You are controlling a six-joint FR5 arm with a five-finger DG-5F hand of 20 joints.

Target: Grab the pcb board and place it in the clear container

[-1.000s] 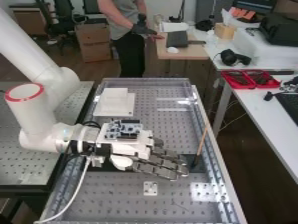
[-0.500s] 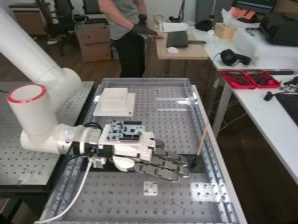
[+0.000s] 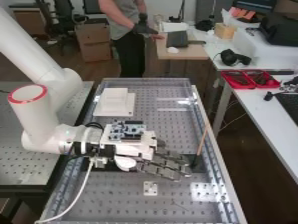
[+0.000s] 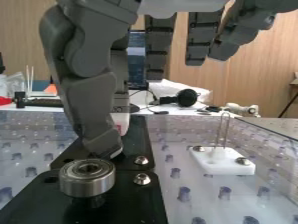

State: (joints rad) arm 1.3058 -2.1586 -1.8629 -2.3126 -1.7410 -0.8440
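Where hand (image 3: 138, 149) meets arm (image 3: 53, 137), pcb board (image 3: 128, 131) lies on top

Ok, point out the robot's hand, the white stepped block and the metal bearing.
Hand (image 3: 159, 170): high view, on a grey finger.
White stepped block (image 3: 115, 100): high view, on its raised middle.
Metal bearing (image 4: 87, 183): wrist view, on its outer side.

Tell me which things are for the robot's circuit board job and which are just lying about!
For the job:
hand
circuit board, though it may just be a robot part
see-through tray, perhaps the container

Just lying about, I think:
white block
thin stick
headphones
red trays
metal ring
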